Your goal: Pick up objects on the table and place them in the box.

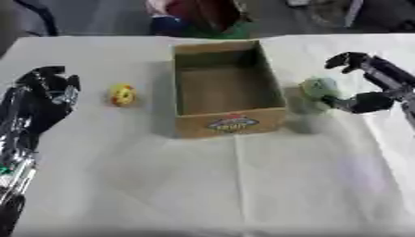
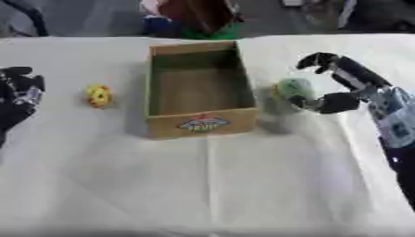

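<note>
An open cardboard box (image 1: 230, 124) with a printed label on its front wall stands mid-table, and its inside looks empty. A small yellow object with red marks (image 1: 122, 95) lies on the cloth left of the box. A pale green roundish object (image 2: 292, 89) sits just right of the box. My right hand (image 2: 365, 85) reaches in from the right and is open. Its thumb (image 2: 324, 102) is at the green object's lower right side, and its fingers (image 2: 317, 60) arch above and behind it, apart from it. My left hand (image 1: 40, 97) hovers open at the left edge, left of the yellow object.
A white cloth (image 1: 243, 185) covers the table, with broad bare cloth in front of the box. Red, blue and green shapes (image 1: 203, 18) show past the table's far edge, behind the box.
</note>
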`<action>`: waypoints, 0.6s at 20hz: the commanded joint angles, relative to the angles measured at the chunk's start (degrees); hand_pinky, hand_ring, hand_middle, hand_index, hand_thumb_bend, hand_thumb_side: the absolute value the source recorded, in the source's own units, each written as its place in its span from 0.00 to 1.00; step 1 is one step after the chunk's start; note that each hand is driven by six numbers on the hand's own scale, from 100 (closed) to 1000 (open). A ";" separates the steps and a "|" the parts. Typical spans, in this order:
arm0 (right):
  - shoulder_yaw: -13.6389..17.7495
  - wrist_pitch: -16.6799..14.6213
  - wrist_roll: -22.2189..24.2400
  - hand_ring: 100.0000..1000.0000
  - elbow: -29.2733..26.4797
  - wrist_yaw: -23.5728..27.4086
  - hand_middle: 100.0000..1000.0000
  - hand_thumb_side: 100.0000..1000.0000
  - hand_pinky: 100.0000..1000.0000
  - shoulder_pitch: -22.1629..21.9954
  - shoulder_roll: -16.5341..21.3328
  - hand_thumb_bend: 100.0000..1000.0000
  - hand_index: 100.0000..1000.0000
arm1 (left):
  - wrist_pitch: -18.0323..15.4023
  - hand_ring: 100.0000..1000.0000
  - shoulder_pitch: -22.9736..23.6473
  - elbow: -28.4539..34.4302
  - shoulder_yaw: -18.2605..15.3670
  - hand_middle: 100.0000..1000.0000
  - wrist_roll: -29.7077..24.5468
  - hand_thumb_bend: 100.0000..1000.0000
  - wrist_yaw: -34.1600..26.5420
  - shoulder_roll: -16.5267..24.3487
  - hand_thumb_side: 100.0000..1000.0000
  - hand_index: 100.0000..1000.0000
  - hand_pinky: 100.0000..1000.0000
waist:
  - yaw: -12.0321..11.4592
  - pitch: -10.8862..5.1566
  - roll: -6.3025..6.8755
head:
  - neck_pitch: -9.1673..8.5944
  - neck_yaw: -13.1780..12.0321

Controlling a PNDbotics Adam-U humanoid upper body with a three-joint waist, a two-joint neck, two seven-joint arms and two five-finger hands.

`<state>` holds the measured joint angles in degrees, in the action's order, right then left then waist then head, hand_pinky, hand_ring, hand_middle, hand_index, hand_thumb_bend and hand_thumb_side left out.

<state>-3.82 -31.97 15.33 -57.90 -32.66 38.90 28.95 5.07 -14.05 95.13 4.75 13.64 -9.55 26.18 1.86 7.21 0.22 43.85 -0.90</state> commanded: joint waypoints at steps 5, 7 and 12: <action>0.77 0.21 -0.29 0.87 0.13 -0.98 0.83 0.46 0.74 1.41 1.43 0.39 0.82 | -0.04 0.58 -0.49 1.23 -0.69 0.48 -0.10 0.18 0.01 0.79 0.12 0.70 0.65 | -0.02 -0.78 0.17 | -0.01 0.08; 0.91 0.36 -0.63 0.88 0.40 -1.43 0.84 0.47 0.75 1.51 1.47 0.40 0.82 | -0.03 0.58 -0.49 1.23 -0.64 0.48 -0.14 0.18 0.02 0.79 0.12 0.70 0.65 | -0.07 -0.80 0.16 | -0.01 0.20; 0.90 1.09 -1.61 0.90 3.41 -6.03 0.86 0.52 0.78 3.19 1.31 0.40 0.85 | 0.00 0.58 -0.46 1.19 -0.54 0.48 -0.26 0.18 0.01 0.69 0.12 0.70 0.65 | -0.17 -0.87 0.18 | -0.13 0.41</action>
<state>-3.51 -31.00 14.18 -54.72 -37.44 40.80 28.95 5.09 -14.05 95.28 4.75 13.60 -9.55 26.17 1.74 7.21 0.34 43.84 -0.65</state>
